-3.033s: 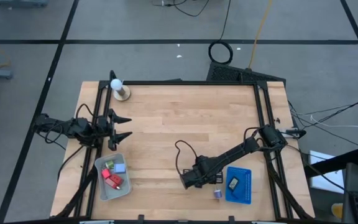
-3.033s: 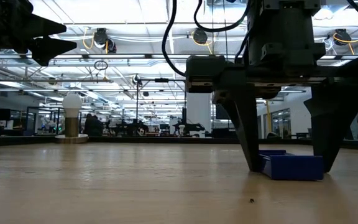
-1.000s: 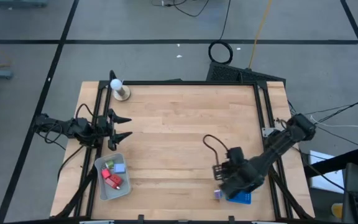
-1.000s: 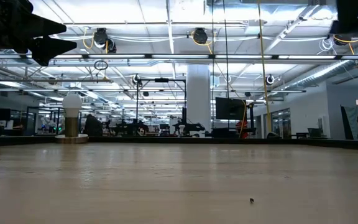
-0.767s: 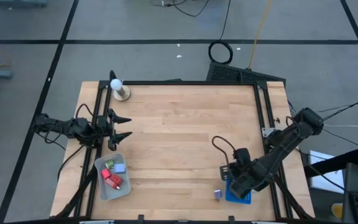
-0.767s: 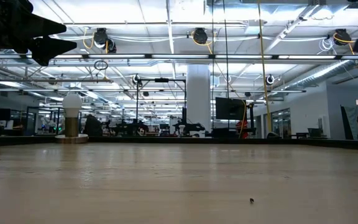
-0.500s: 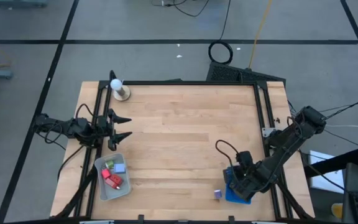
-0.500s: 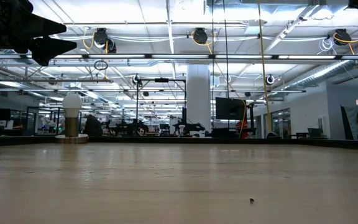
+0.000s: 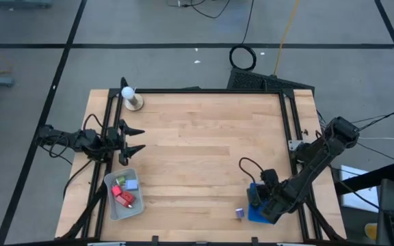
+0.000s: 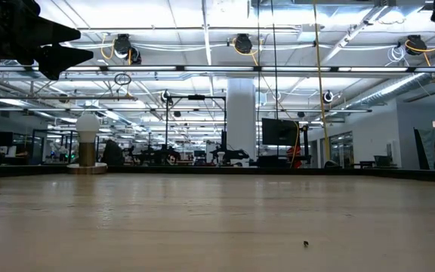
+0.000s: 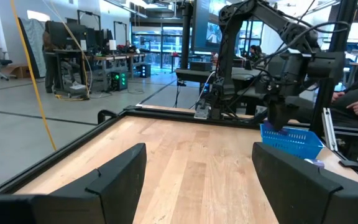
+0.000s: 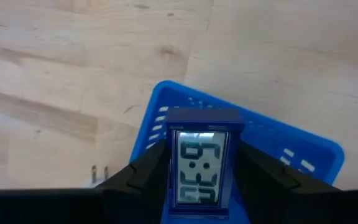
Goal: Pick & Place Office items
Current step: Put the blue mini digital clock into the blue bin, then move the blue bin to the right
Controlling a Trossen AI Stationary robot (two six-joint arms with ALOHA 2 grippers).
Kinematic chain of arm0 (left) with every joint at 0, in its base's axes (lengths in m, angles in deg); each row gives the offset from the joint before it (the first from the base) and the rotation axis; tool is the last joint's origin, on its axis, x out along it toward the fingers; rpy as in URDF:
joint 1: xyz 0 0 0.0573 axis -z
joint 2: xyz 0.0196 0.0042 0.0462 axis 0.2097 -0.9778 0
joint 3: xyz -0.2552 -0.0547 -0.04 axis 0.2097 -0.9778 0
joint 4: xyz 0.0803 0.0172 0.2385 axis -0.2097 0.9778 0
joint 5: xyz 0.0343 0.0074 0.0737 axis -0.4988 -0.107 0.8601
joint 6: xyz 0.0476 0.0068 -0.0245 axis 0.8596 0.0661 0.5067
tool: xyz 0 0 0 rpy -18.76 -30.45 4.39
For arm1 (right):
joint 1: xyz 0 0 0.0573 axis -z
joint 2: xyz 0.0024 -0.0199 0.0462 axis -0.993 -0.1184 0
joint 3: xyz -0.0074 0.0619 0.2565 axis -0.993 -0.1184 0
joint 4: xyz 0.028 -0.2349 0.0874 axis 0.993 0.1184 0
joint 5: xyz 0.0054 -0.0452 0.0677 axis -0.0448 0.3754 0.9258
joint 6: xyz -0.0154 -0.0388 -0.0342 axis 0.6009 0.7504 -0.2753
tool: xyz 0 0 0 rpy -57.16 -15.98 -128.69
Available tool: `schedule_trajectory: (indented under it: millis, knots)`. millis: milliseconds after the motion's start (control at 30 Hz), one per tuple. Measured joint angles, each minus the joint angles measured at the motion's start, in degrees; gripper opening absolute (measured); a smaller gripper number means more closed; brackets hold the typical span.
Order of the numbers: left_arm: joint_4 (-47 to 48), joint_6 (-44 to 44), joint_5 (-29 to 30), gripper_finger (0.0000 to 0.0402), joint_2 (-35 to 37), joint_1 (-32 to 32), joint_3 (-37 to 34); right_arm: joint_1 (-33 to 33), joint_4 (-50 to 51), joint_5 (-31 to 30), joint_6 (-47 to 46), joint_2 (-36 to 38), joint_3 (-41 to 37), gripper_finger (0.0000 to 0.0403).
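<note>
The right gripper (image 12: 201,171) is clamping a small blue clock (image 12: 202,163) by its sides above the blue tray (image 12: 303,155) near the tabletop's front right corner; it looks light, stiff and smooth. The left gripper (image 11: 194,180) is waiting, jaws apart.

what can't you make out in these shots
- Blue tray, high view: mostly under the right arm, so its contents are hidden.
- Right gripper, right wrist view: shut on a small clock; the clock's back is out of view.
- Pieces in the grey tray, high view: too small to identify.
- Purple bit, high view: too small to tell its shape.
</note>
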Motion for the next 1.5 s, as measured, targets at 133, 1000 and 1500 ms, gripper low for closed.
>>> schedule_trajectory:
  millis: [133,1000,1500]
  knots:
    - [0.0,0.0,0.0,0.0294,0.0,0.0,0.0,0.0,-3.5,1.3,-0.2,0.0,-2.2,0.0151]
    - [0.0,0.0,0.0,0.0294,0.0,0.0,0.0,2.6,-6.4,1.1,6.5,0.0,-0.7,0.0246]
    - [0.0,0.0,0.0,0.0294,0.0,0.0,0.0,6.5,4.6,1.1,9.6,-4.6,14.6,0.0310]
